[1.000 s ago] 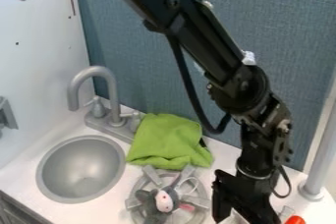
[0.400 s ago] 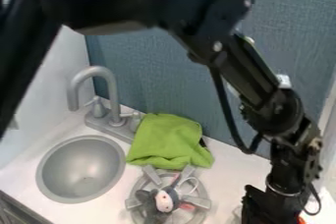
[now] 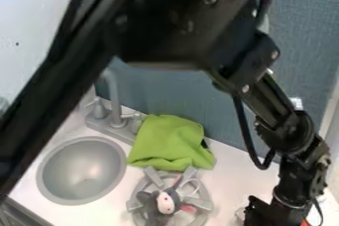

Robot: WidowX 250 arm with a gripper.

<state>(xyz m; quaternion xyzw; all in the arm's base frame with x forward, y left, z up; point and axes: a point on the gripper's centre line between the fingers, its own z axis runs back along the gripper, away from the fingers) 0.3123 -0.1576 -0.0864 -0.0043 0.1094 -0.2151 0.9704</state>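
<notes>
One red object (image 3: 305,223) beside claw (image 3: 270,215)

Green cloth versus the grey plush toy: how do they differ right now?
The cloth is plain bright green; the plush toy is grey with a white, spotted patch.
The cloth lies bunched on the counter beside the faucet; the toy lies on the round burner.
The cloth covers more area than the toy.
Both look soft.
</notes>
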